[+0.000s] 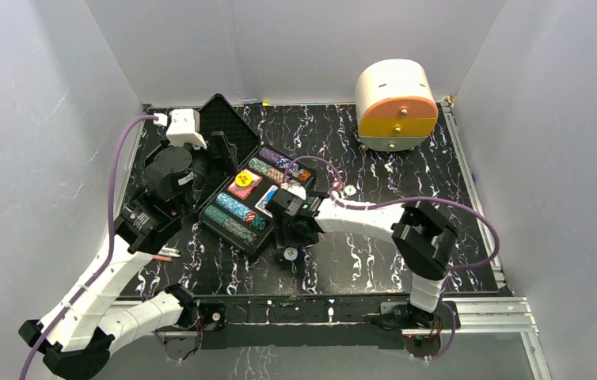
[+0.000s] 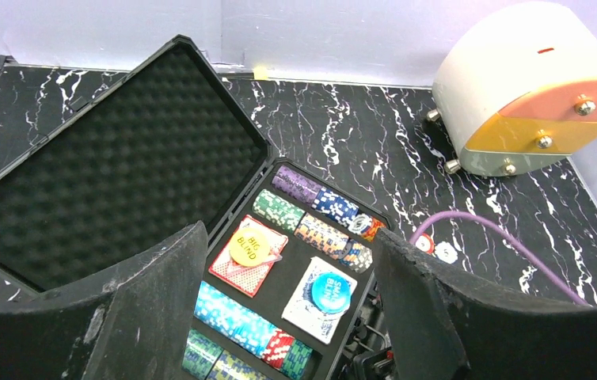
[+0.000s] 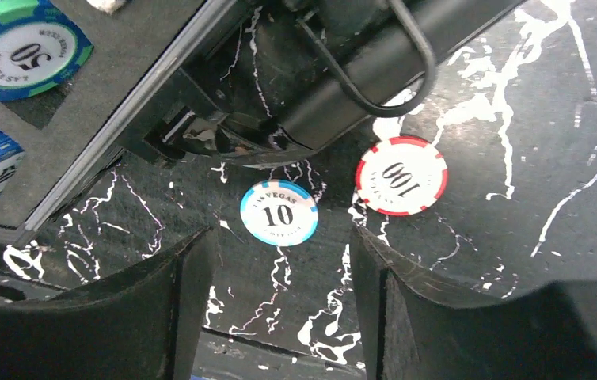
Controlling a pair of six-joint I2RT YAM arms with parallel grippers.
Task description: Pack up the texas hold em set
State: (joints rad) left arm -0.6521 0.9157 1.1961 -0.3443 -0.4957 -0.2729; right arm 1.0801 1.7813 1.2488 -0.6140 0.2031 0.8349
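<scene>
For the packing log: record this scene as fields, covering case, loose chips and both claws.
case: open, chip rows inside
lid: tilted back, foam showing
loose chips: 10 chip, 100 chip and two more, on table beside case
left claw: open, empty, above case
right claw: open, empty, near 10 chip

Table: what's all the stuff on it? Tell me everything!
table: one, black marbled.
case: one, black, open, left-middle.
chip rows: several, multicoloured, in case.
red deck: one, red, in case.
pale deck: one, whitish, beside it.
yellow disc: one, yellow, on red deck.
blue disc: one, blue, on pale deck.
loose chips: four, blue-white, white and two red-white, beside case.
drawer box: one, white-orange, far right.
pens: two, red and green, near left.
left gripper: one, black, open above case.
right gripper: one, black, open over loose chips.
</scene>
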